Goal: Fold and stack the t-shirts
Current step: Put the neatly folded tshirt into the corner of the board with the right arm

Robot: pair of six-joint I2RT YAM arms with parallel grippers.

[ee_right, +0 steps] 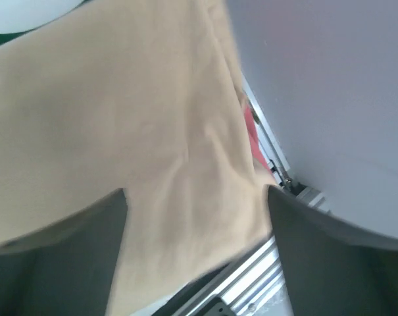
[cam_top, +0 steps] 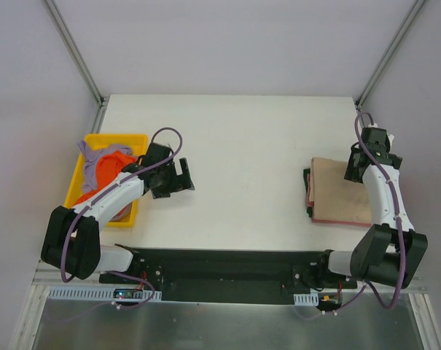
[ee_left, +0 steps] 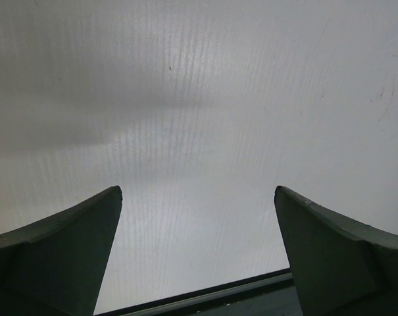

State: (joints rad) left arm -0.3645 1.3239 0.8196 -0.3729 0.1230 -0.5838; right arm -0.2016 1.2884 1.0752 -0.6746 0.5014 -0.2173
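Top external: tan shirt (cam_top: 340, 191) lies on red shirt (cam_top: 337, 220) at right; right gripper (cam_top: 354, 168) hangs wide apart over it, empty. Left gripper (cam_top: 179, 176) gapes, empty, beside bin (cam_top: 80, 169) holding orange shirt (cam_top: 122, 151) and purple shirt (cam_top: 103, 168).

A plain tan cloth t-shirt (cam_top: 342, 191) is seen without any print, and a dusty red cloth t-shirt (ee_right: 252, 138) shows as a thin edge at its side. In the bright yellow plastic bin (cam_top: 118, 136), 2 colours are mixed: a bright orange cloth t-shirt (cam_top: 112, 166) and a lavender purple cloth t-shirt (cam_top: 95, 159). The flat white counter (cam_top: 249, 138) is marked by fine, faint ribbed lines. The left claw (ee_left: 199, 191) and right claw (ee_right: 197, 191) are dark grey.
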